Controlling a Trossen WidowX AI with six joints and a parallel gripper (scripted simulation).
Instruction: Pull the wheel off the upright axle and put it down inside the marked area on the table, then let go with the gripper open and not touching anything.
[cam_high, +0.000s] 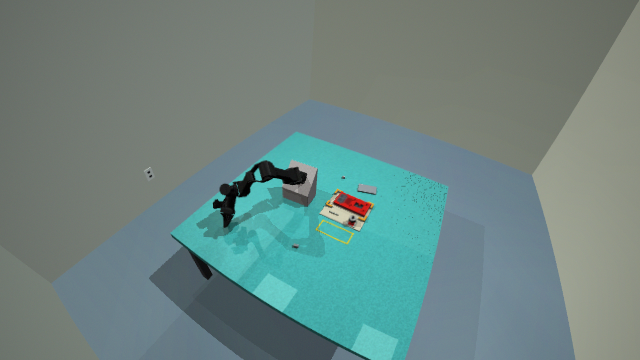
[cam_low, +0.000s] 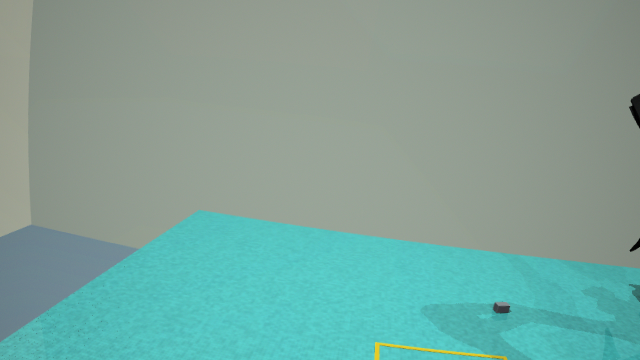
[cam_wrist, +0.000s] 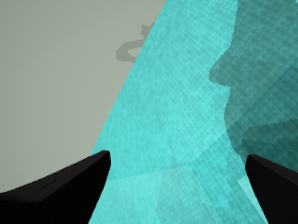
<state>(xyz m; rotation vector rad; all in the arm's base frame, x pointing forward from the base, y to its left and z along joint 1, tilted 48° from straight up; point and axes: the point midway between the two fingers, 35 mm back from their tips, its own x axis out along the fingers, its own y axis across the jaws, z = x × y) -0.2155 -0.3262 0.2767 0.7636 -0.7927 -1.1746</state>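
Observation:
The small dark wheel (cam_high: 353, 219) sits on its upright axle at the near corner of a beige board (cam_high: 331, 212) right of the table's middle. The yellow marked rectangle (cam_high: 339, 226) (cam_low: 435, 351) lies on the table just in front of that board. My gripper (cam_high: 302, 177) (cam_wrist: 177, 160) is open and empty. It hangs well above the table near its left edge, to the left of the board and away from the wheel. The wrist view shows only bare teal table between the two black fingers.
A red part (cam_high: 353, 202) lies on the board. A flat grey plate (cam_high: 367, 188) and a tiny grey piece (cam_high: 343, 177) lie behind it. A small grey cube (cam_high: 296, 245) (cam_low: 501, 307) lies left of the rectangle. The arm's base stands on a grey box.

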